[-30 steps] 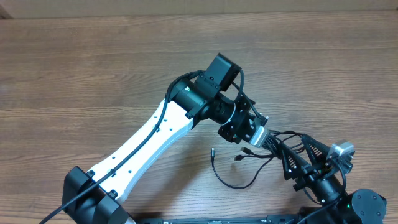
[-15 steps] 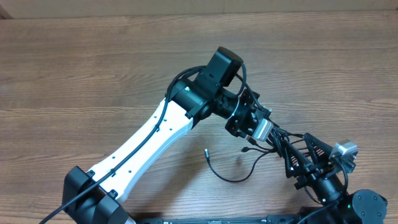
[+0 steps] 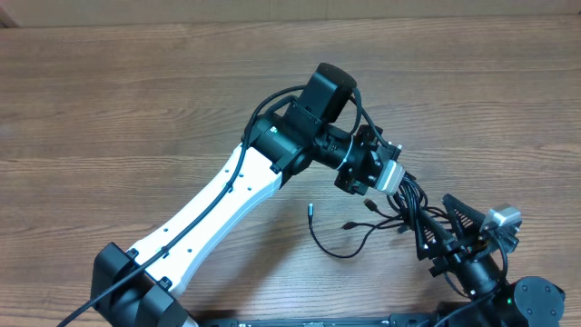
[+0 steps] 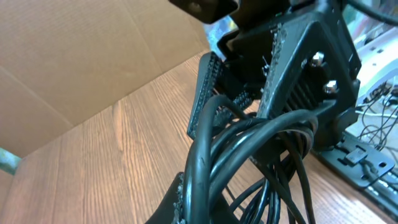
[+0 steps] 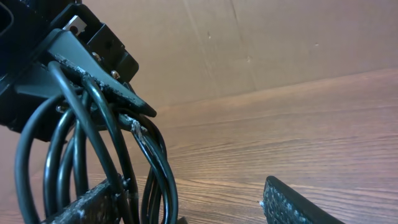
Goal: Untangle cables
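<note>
The thin black cables [image 3: 410, 205] form a bundle between my two grippers, with a loose loop and plug tips hanging above the table [image 3: 338, 251]. My left gripper [image 3: 391, 179] is shut on the bundle and holds it above the table. In the left wrist view the cables [image 4: 249, 143] fill the frame over my left gripper [image 4: 199, 208]. My right gripper [image 3: 435, 219] is open wide just below and to the right. In the right wrist view [image 5: 186, 205] the cables [image 5: 155, 168] hang against its left finger, and the left gripper [image 5: 93, 74] shows above it.
The wooden table [image 3: 136, 109] stretches to the left and far side. A cardboard wall [image 5: 280, 43] stands at the far edge. The white left arm [image 3: 218, 204] crosses the middle from the bottom left. The right arm's base [image 3: 531, 300] sits at the bottom right.
My left gripper has moved up and to the right with the bundle. The loose loop and plug tips swung in the air. The right gripper has stayed in place.
</note>
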